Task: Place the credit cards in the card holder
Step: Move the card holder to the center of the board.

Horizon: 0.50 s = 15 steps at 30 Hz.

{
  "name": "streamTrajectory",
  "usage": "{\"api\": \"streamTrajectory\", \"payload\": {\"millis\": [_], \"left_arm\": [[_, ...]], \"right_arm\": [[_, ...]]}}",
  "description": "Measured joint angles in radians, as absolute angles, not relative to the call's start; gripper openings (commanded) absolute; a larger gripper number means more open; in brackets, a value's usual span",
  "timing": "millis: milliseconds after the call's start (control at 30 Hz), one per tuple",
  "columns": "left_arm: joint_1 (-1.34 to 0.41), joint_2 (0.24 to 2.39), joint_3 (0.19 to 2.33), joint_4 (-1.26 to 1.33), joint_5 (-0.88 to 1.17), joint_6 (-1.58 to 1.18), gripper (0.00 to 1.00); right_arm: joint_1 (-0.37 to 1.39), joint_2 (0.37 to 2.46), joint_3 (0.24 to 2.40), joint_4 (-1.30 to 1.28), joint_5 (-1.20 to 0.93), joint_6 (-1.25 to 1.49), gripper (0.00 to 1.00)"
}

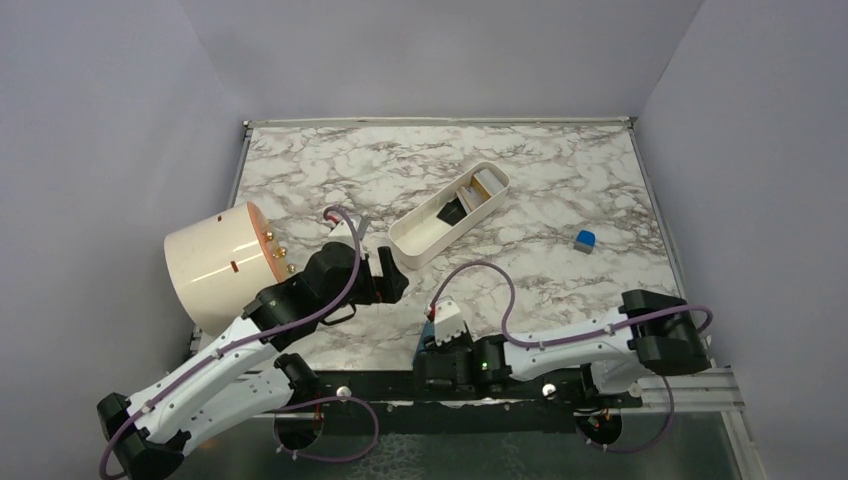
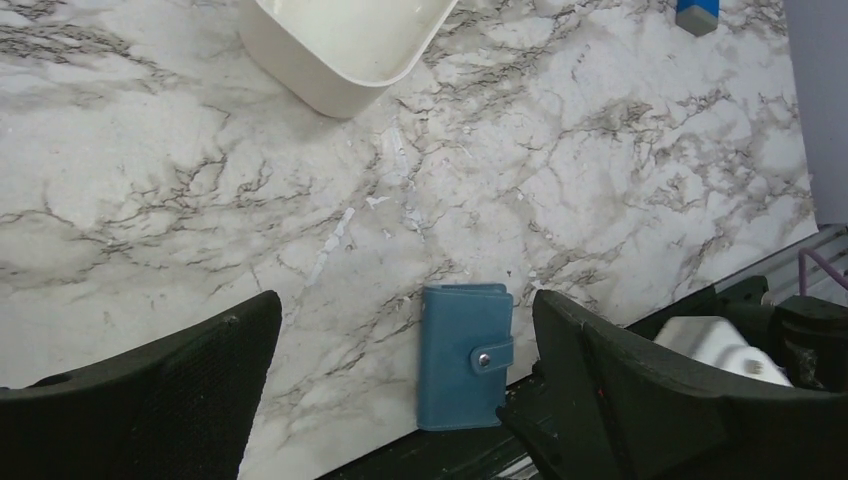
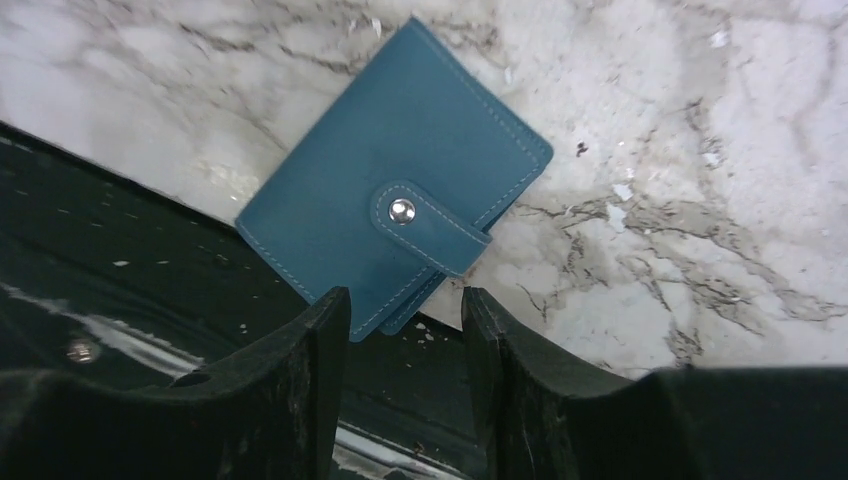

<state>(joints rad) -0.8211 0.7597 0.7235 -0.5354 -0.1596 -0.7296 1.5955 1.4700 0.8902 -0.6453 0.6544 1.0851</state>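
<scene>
The left fingers (image 2: 235, 345) stand spread wide with nothing between them, hanging above the tabletop (image 1: 560, 170) and touching nothing. In the left wrist view the card holder (image 2: 465, 355) shows through their gap, lying on the marble below, nearer the finger on the right of that view. The right fingers (image 3: 315, 345) are parted about halfway and hold nothing. They are low at the near edge of the tabletop, just short of the card holder's near corner, and whether they touch it cannot be told.

The card holder is shut, its snap tab fastened across the front. It lies flat at the near edge, at 6 o'clock on the tabletop, with one corner reaching over the dark rail. From above it is nearly all hidden under the right wrist.

At 1 o'clock from the left fingers in the top view, a long white tray (image 1: 428, 250) lies at a slant. The credit cards (image 1: 478, 187) lean together in its far end, pale and tan ones with a black one beside them. A small blue cube (image 1: 585, 239) sits apart at 3 o'clock from the tray. A large cream cylinder (image 1: 215, 265) lies on its side at 9 o'clock from the left fingers.
</scene>
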Motion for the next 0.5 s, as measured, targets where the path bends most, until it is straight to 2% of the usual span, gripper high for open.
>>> {"api": "streamTrajectory", "payload": {"millis": [133,500], "left_arm": [[-0.821,0.693,0.723,-0.587,-0.198,-0.723,0.99],[-0.821,0.562,0.723,-0.624,-0.276,-0.707,0.99]], "right_arm": [[1.586,1.599,0.894,-0.610,0.600,1.050,0.46],[1.390,1.600,0.870,-0.442,0.533,0.916,0.42]]}}
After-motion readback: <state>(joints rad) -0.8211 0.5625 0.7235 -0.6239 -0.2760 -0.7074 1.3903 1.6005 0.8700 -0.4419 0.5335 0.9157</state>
